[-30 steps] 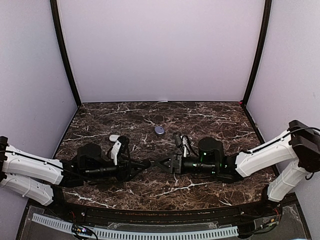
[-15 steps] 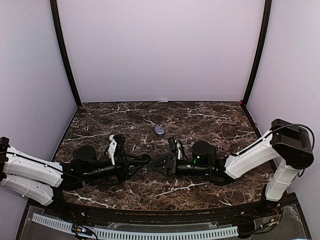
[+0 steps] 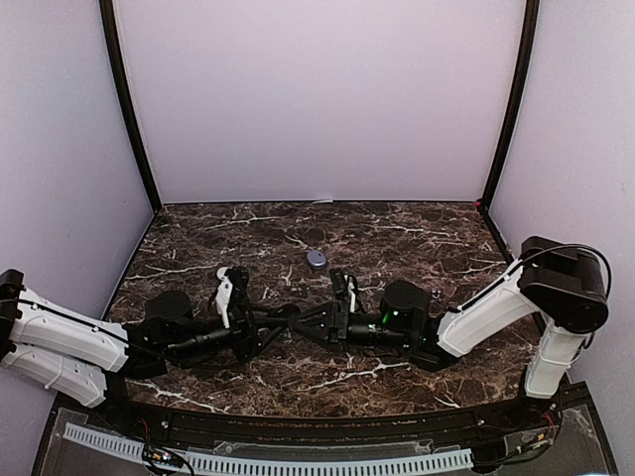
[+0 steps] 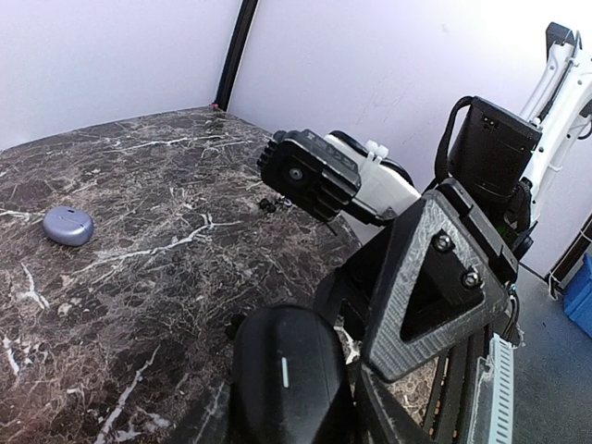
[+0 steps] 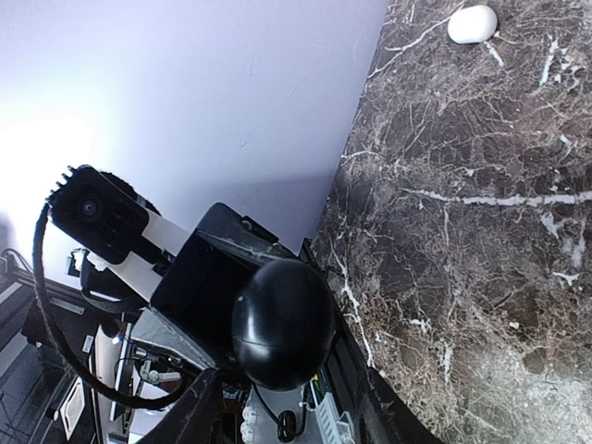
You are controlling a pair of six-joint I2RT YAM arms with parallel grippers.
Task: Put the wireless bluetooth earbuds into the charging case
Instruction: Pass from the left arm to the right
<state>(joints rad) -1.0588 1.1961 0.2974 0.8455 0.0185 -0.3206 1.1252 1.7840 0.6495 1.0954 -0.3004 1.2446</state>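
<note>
Black charging case (image 4: 287,375) is held over the near edge of the table (image 3: 417,233), centre, in the part-closed left jaws. Right jaws have advanced to meet it; their grip cannot be determined. Lid opening probably follows. Possible earbuds (image 4: 268,203) lie toward the right edge.

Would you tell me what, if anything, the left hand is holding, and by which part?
The left hand holds the black charging case by its rear part; the rounded front end sticks out free.

Both arms stretched low & inward, tips meeting mid-front; L pincer (image 3: 284,315) gripped black case (image 4: 287,379), R pincer (image 3: 301,324) w/ jaws apart.
</note>
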